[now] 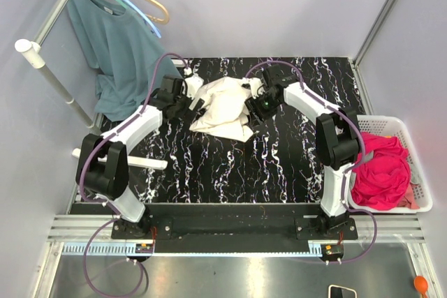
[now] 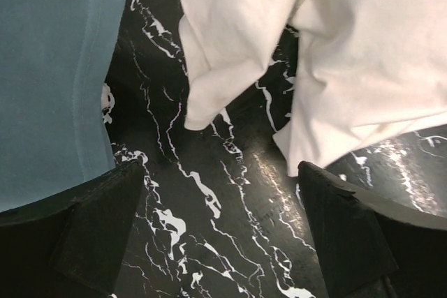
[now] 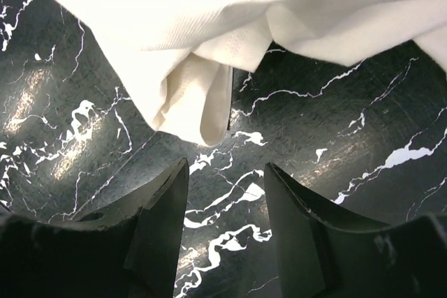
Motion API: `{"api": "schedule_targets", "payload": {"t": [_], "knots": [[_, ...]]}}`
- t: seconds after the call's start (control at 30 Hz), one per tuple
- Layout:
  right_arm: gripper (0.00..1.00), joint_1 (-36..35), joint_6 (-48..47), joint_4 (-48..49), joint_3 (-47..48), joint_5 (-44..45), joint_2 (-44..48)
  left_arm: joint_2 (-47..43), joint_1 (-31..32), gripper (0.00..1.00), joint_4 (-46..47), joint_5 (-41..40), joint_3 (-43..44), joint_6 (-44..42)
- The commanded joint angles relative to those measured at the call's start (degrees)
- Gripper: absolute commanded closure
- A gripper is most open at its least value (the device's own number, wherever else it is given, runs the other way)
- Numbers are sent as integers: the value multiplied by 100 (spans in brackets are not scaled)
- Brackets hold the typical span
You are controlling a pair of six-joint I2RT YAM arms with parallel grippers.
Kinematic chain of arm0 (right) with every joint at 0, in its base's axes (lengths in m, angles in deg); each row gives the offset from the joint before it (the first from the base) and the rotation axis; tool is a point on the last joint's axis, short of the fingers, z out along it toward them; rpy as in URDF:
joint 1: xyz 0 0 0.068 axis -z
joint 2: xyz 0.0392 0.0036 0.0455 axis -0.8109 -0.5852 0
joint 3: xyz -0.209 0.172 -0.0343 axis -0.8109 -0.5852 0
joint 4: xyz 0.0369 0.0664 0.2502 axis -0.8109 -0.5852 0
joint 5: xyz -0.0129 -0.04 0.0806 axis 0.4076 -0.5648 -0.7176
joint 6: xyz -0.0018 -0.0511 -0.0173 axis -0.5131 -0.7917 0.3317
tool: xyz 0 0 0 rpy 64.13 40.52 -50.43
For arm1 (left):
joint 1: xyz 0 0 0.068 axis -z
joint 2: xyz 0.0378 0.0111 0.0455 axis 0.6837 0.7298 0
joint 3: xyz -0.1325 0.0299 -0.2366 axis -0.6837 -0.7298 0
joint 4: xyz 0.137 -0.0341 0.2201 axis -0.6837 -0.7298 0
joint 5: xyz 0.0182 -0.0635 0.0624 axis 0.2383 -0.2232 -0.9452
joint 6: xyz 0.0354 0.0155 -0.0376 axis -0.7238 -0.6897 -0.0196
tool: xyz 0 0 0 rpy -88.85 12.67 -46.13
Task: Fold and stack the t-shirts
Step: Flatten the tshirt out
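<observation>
The cream tee (image 1: 225, 106) lies crumpled on the black marbled tabletop (image 1: 230, 165), toward 12 o'clock from its centre. The left fingers (image 1: 185, 97) are at the tee's 9 o'clock edge and the right fingers (image 1: 255, 112) at its 3 o'clock edge.

In the left wrist view the left fingers (image 2: 98, 221) are spread wide with only bare tabletop between them. The cream tee (image 2: 335, 54) lies just beyond them from 12 to 2 o'clock, and a blue tee (image 2: 49, 82) is at 10 o'clock.

In the right wrist view the right fingers (image 3: 157, 228) stand partly spread, with bare tabletop in the gap, pinching nothing. A fold of the cream tee (image 3: 195, 95) lies just past their tips at 12 o'clock.

The pink tee (image 1: 380, 169) is heaped in a white basket (image 1: 404, 123) at the tabletop's 3 o'clock side.
</observation>
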Motion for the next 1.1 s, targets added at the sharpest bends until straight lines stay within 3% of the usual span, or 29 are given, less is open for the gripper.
{"api": "schedule_targets", "payload": {"t": [0.0, 0.83, 0.93, 0.97, 1.07], "knots": [[44, -41, 24, 297, 162, -215, -49, 116, -217, 2, 420, -99, 168, -152], [42, -331, 244, 745, -216, -391, -629, 327, -314, 3, 692, -231, -148, -433], [59, -340, 217, 762, -243, -364, -647, 345, -340, 3, 736, -231, -157, -424], [76, -331, 209, 754, -260, -347, -629, 362, -349, 3, 762, -231, -157, -424], [99, -331, 191, 710, -321, -216, -506, 432, -367, 3, 815, -204, -139, -442]]}}
